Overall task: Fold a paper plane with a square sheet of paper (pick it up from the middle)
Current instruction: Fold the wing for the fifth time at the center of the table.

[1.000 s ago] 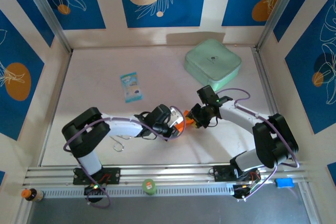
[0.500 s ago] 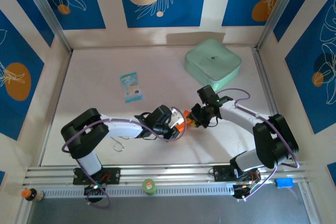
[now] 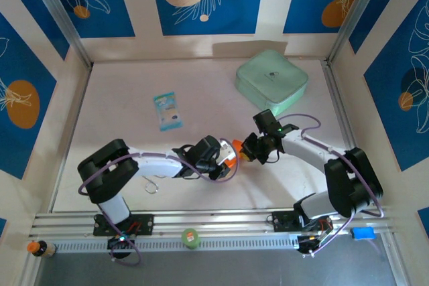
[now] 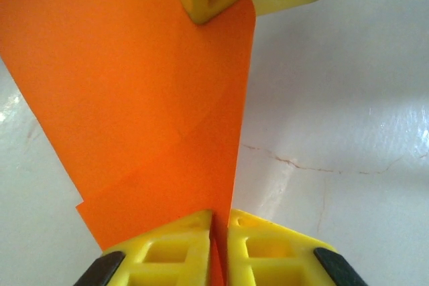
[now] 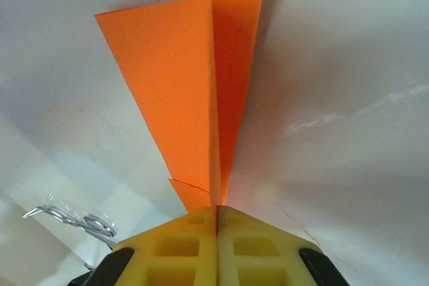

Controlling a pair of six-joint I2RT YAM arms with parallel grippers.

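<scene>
Left gripper (image 4: 220, 224): jaws nipped shut on one end of the folded orange paper sheet (image 4: 134, 85). Right gripper (image 5: 216, 212): jaws clamped on the opposite end. The sheet spanned between them. My read: pull evenly along the crease, gently, or it tears.

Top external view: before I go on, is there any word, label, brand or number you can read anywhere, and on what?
No text is legible.
On the blue-and-white packet: print, too small to read.
On the mint-green box: a small dark mark on the lid, too blurred to read.
On the green cap at the front rail: a red mark, unreadable.
On the orange paper: plain, no marks.
</scene>
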